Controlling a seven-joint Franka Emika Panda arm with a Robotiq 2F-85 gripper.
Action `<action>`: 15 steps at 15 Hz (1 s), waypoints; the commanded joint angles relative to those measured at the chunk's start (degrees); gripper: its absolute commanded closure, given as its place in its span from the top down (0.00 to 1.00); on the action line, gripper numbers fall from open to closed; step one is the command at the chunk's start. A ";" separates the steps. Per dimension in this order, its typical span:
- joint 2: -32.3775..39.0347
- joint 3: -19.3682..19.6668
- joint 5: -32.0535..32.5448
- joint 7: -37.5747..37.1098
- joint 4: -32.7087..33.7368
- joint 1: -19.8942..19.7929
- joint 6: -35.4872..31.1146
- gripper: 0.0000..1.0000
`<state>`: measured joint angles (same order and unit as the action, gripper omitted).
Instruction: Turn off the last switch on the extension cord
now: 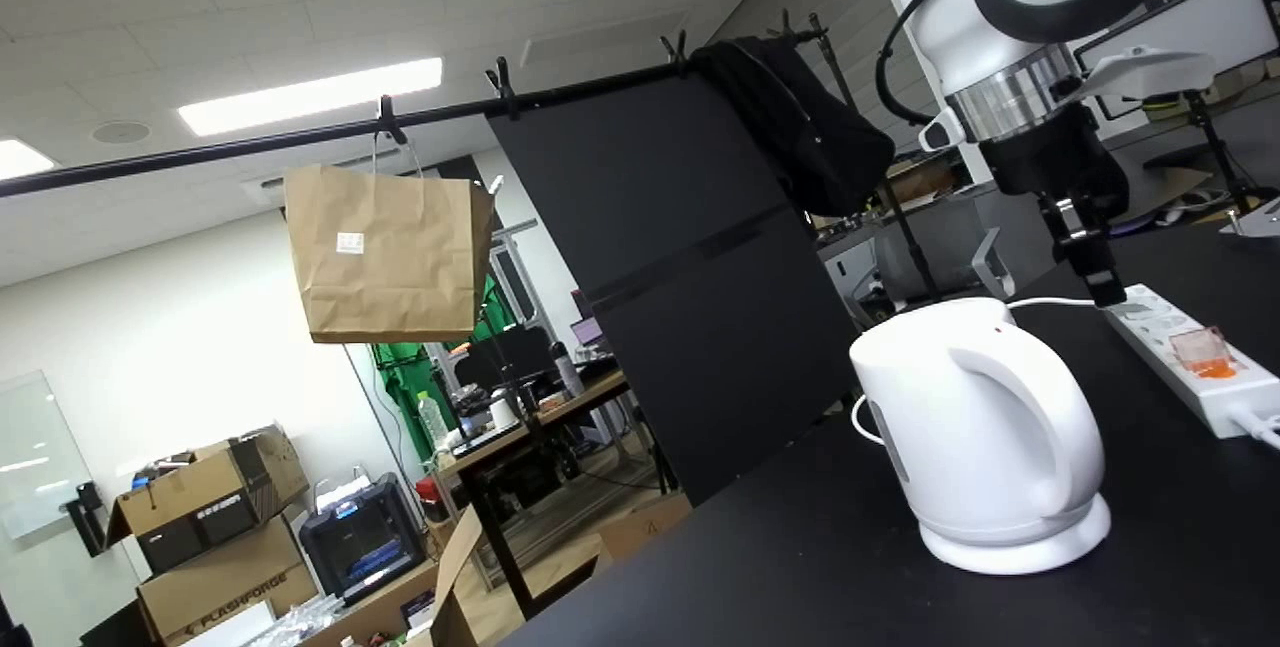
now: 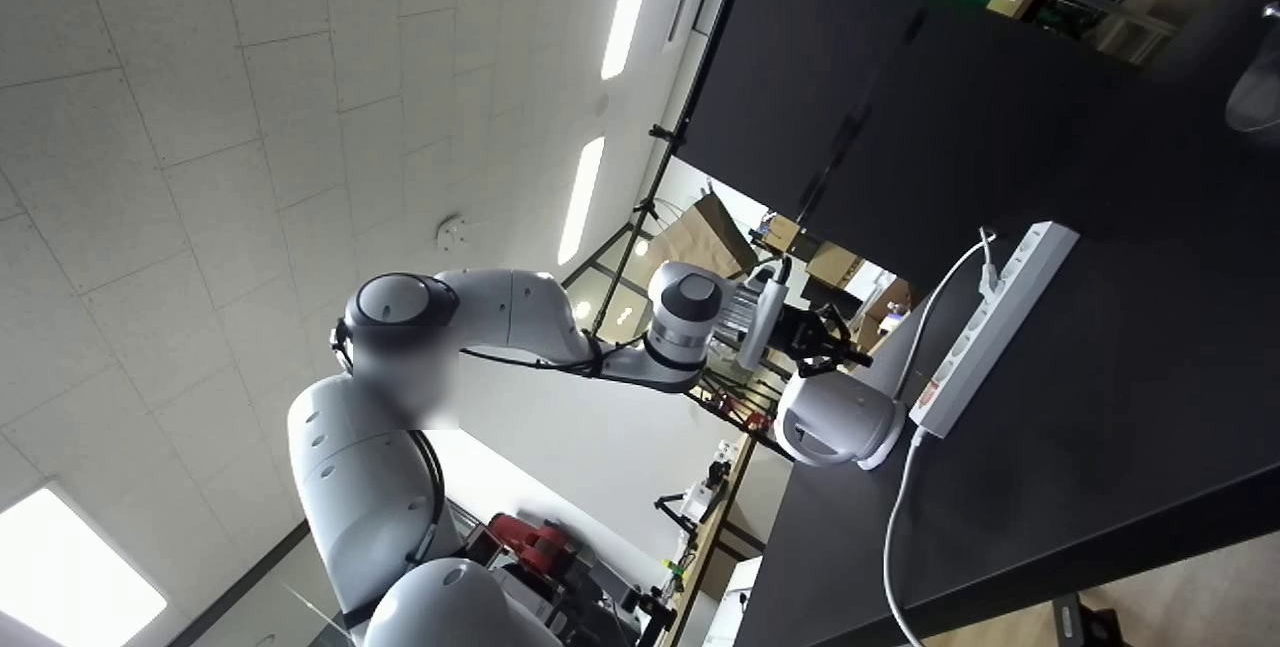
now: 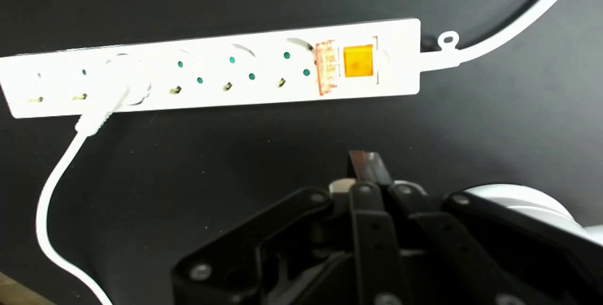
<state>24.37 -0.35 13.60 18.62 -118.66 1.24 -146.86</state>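
Observation:
The extension cord [image 3: 398, 76], a long white strip with a row of sockets, lies flat on the black table; it also shows in both exterior views [image 1: 1165, 337] [image 2: 985, 347]. At its cable end is an orange switch [image 3: 358, 61], also visible in an exterior view [image 1: 1213, 368]. A clear reddish cover [image 3: 326, 68] stands flipped up beside the switch. My gripper [image 3: 370, 168] is shut and empty, its fingertips together. In the wrist view it is below the switch end, apart from the strip. In an exterior view the gripper [image 2: 860, 360] is above the kettle.
A white kettle [image 1: 985, 437] stands close beside the strip; its edge shows in the wrist view [image 3: 523, 199]. A white plug [image 3: 129, 78] sits in a socket, with its cable [image 3: 44, 201] looping off. The strip's thick white cable [image 3: 523, 31] leaves the switch end.

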 commanded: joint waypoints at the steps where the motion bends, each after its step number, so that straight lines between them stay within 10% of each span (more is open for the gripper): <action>1: -2.89 0.83 1.55 -3.41 -0.97 0.67 3.07 0.33; 11: -3.65 1.37 2.24 -5.52 -0.73 0.52 6.77 0.98; 13: -2.08 0.56 1.29 -3.14 0.04 -0.35 5.55 0.88; 15: -2.18 0.56 1.29 -3.21 0.04 -0.35 5.96 1.00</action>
<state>22.19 0.66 14.66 15.57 -118.69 1.32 -141.04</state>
